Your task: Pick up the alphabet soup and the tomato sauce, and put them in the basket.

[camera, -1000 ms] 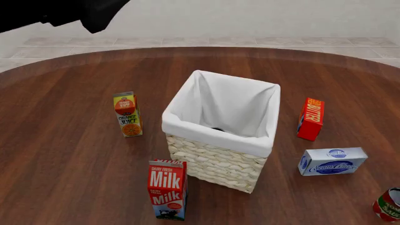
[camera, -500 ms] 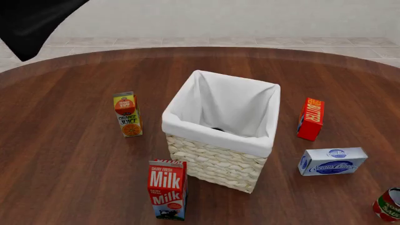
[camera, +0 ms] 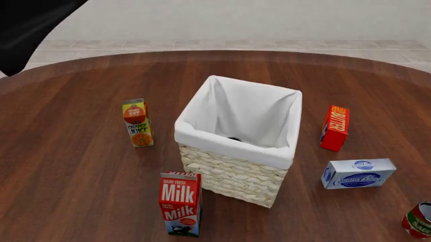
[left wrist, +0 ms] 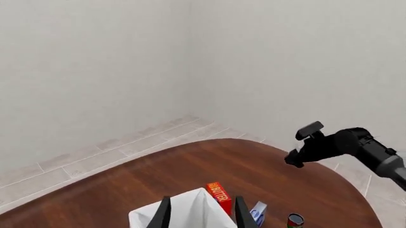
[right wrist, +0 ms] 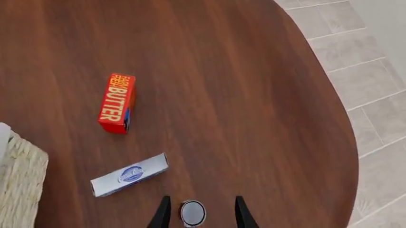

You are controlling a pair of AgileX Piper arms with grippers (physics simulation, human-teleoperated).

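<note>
The basket stands mid-table, its white liner folded over the rim; a small dark spot shows low inside it. The alphabet soup is not in view. The tomato sauce, a red-labelled can, sits at the front right edge of the table. In the right wrist view its silvery top lies far below, between the fingers of my right gripper, which is open and empty. My left gripper is open and empty too, high to the left of the basket. In the front view only the black left arm shows, in the top left corner.
An orange juice carton stands left of the basket and a milk carton in front of it. A red butter box and a blue-and-white box lie to the right. The right arm crosses the left wrist view.
In the front view the black left arm has swung from the top edge into the top left corner. The things on the table have not moved.
</note>
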